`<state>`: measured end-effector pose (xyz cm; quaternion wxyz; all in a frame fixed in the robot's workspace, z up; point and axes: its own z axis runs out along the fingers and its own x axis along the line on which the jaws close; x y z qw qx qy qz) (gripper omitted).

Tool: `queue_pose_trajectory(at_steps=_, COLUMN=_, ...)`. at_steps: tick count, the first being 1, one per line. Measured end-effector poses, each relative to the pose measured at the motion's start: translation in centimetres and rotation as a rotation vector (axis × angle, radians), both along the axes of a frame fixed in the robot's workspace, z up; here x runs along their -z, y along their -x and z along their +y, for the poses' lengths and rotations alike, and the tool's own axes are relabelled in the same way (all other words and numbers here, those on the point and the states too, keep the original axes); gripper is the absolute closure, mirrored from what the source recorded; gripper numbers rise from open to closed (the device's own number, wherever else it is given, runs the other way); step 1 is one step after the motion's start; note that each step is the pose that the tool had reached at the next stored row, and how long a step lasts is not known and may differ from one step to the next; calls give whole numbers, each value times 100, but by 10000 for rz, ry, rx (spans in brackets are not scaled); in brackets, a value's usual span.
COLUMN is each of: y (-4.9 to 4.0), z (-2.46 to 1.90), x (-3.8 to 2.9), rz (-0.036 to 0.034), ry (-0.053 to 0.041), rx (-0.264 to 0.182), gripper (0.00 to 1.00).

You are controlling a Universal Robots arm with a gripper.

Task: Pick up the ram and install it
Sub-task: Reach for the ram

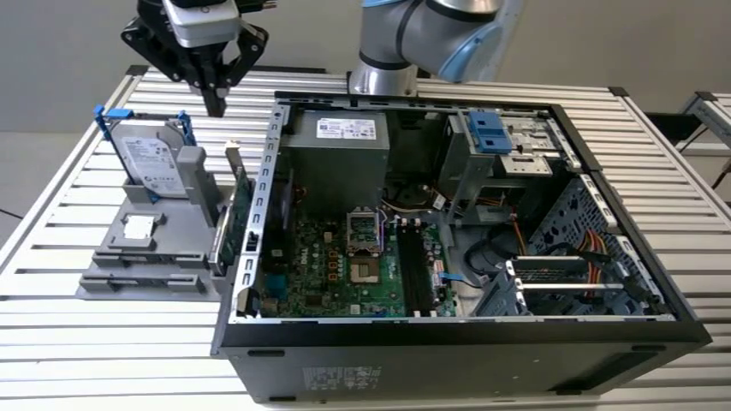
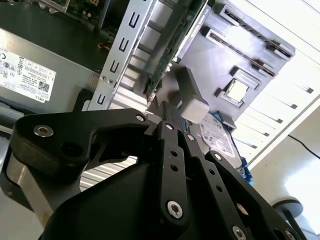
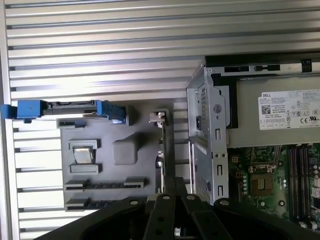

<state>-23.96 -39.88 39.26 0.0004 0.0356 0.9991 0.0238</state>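
Note:
My gripper (image 1: 215, 106) hangs high over the grey holder (image 1: 126, 257) at the exterior view's left, near its far end, fingers shut with nothing between them. In both wrist views the fingertips (image 2: 166, 116) (image 3: 170, 182) line up with the upright green card (image 3: 163, 142). The ram I can't make out in either of the holder's long slots, well apart from the gripper. The open computer case (image 1: 457, 330) shows its motherboard (image 1: 342, 265) with black memory slots (image 1: 417, 265).
A silver hard drive with blue clips (image 1: 154, 158) stands upright in the holder, beside a small chip (image 1: 137, 227). The case wall (image 1: 257, 197) rises close beside the green card (image 1: 236, 214). The arm's base (image 1: 383, 51) stands behind the case on the slatted table (image 1: 115, 342).

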Motion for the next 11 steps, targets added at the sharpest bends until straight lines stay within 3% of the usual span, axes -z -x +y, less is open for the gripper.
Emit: queue_pose_trajectory(at_steps=11, y=190, z=0, x=0, rz=0, ry=0, rx=0, gripper=100)
